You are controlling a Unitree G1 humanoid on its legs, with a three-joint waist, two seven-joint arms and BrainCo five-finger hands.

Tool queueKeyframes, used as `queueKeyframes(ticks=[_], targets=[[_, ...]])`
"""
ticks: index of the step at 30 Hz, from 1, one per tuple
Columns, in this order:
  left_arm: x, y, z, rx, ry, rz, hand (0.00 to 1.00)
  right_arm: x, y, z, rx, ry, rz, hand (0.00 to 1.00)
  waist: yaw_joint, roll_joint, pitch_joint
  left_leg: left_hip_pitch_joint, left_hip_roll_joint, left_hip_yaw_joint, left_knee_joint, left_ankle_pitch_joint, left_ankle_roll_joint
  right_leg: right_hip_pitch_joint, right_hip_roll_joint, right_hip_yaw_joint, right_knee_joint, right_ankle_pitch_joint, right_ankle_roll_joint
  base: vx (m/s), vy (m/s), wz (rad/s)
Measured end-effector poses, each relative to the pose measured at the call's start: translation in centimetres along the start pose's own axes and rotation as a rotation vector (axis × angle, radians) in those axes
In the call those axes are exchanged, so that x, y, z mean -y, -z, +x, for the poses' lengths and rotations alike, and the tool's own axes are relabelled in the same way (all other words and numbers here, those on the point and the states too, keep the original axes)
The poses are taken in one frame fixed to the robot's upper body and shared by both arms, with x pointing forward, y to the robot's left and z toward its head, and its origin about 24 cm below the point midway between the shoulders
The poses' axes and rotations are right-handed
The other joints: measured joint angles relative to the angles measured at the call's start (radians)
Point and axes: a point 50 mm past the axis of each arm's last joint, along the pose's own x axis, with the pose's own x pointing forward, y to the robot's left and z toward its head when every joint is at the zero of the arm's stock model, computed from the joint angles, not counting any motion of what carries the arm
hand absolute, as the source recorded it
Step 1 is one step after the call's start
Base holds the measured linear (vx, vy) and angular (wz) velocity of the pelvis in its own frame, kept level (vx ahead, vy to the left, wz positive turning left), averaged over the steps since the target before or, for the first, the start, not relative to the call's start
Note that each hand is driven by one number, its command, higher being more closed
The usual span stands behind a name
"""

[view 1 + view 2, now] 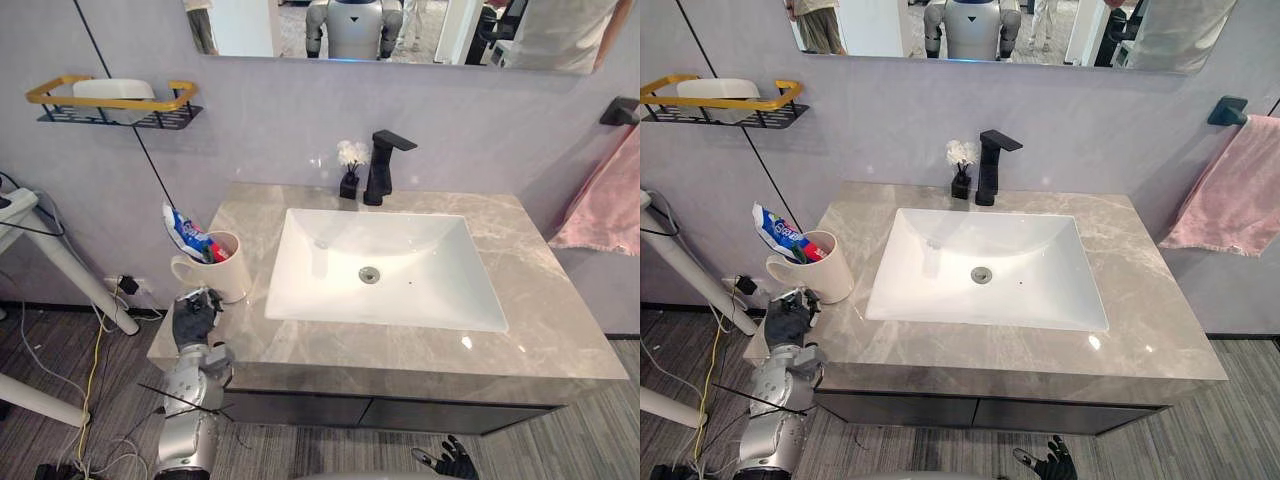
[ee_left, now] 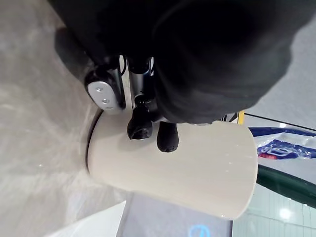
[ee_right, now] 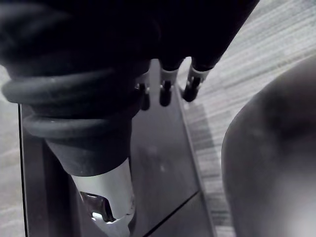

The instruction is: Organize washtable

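Note:
A cream mug point(image 1: 222, 265) stands upright at the left end of the grey marble washtable point(image 1: 540, 320), its handle turned to the left. A blue and white toothpaste tube point(image 1: 187, 234) leans out of it. My left hand point(image 1: 195, 318) is just in front of the mug at the counter's edge. Its loosely bent fingertips point(image 2: 140, 127) rest against the mug's wall point(image 2: 197, 168) without wrapping it, and its thumb point(image 2: 103, 92) sits near the mug's base. My right hand point(image 1: 1052, 465) hangs low in front of the dark cabinet point(image 3: 158, 168), fingers point(image 3: 165, 89) straight and holding nothing.
A white sink point(image 1: 400, 290) fills the counter's middle, with a black faucet point(image 1: 383, 165) and a small black vase of white flowers point(image 1: 350, 172) behind it. A wall shelf point(image 1: 110, 105) with a white dish hangs upper left. A pink towel point(image 1: 610, 205) hangs right. White frame legs point(image 1: 60, 262) stand left.

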Motion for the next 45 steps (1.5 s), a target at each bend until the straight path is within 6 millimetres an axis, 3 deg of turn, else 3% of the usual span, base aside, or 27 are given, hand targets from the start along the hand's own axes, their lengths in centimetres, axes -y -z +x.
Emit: queueKeyframes(ticks=[15, 32, 45], targets=[[-0.3, -0.6, 0.6, 0.024, -0.005, 0.019, 1.00, 0.4, -0.5, 0.1, 0.020, 0.003, -0.004, 0.00, -0.007, 0.013, 0.015, -0.019, -0.002, 0.003, 0.002, 0.000, 0.000, -0.024, -0.001, 0.006, 0.000, 0.005, 0.005, -0.01, -0.003, -0.02], [0.8, -0.3, 0.5, 0.011, 0.025, 0.001, 1.00, 0.7, -1.1, 0.1, 0.048, 0.018, 0.000, 0.00, -0.021, 0.025, 0.024, -0.018, -0.001, 0.011, 0.005, 0.000, 0.000, -0.025, -0.001, 0.013, 0.000, 0.008, 0.004, 0.00, 0.000, 0.00], [4.6, 0.9, -0.7, -0.033, 0.145, -0.057, 1.00, 0.9, -1.3, 0.2, 0.056, 0.028, -0.007, 0.00, -0.022, 0.032, 0.029, -0.010, 0.002, 0.008, 0.009, 0.000, 0.000, -0.010, -0.001, 0.004, 0.000, 0.009, 0.004, 0.00, 0.000, 0.02]])
